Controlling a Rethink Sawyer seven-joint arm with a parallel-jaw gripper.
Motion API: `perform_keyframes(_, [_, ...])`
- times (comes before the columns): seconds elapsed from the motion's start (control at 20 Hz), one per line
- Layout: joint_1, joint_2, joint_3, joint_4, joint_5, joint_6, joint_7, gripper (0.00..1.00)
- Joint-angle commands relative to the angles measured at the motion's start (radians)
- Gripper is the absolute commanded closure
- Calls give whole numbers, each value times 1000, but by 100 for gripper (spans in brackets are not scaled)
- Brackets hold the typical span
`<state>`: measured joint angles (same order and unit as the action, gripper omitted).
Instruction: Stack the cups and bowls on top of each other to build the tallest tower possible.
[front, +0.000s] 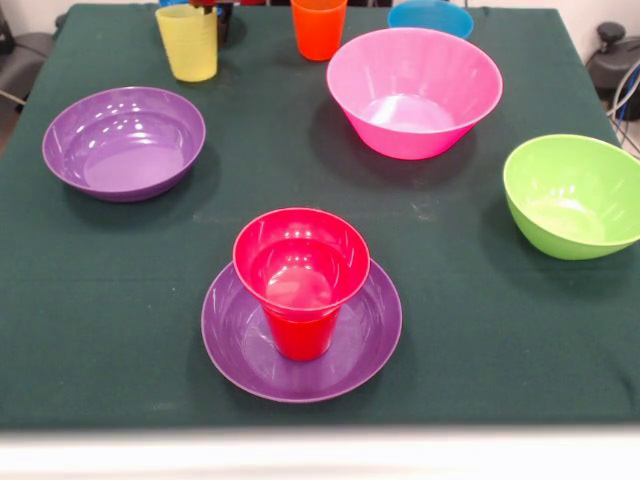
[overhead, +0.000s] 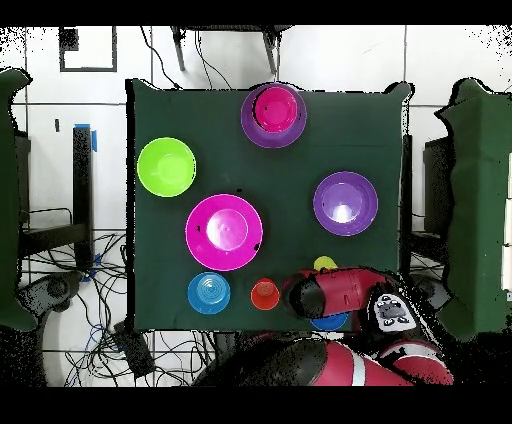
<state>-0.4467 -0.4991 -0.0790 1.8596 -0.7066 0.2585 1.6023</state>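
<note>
End effector (front: 213, 8) barely visible by glossy tapered yellow cup (front: 188, 42).

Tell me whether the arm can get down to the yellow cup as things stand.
Probably yes. The yellow cup stands upright and alone near the robot's edge of the table, close to where the arm hangs in the overhead view, with the orange cup well clear of it.
</note>
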Motion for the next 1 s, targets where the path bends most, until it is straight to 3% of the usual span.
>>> perform_keyframes(0.05, [8, -65, 177, -86, 77, 183, -44, 100])
perform_keyframes(0.2, [15, -153, 217, -117, 164, 369, -101, 100])
perform_keyframes(0.35, [17, -171, 248, -174, 204, 471, -123, 100])
perform_keyframes(1.0, [75, -95, 307, -474, 222, 733, -99, 100])
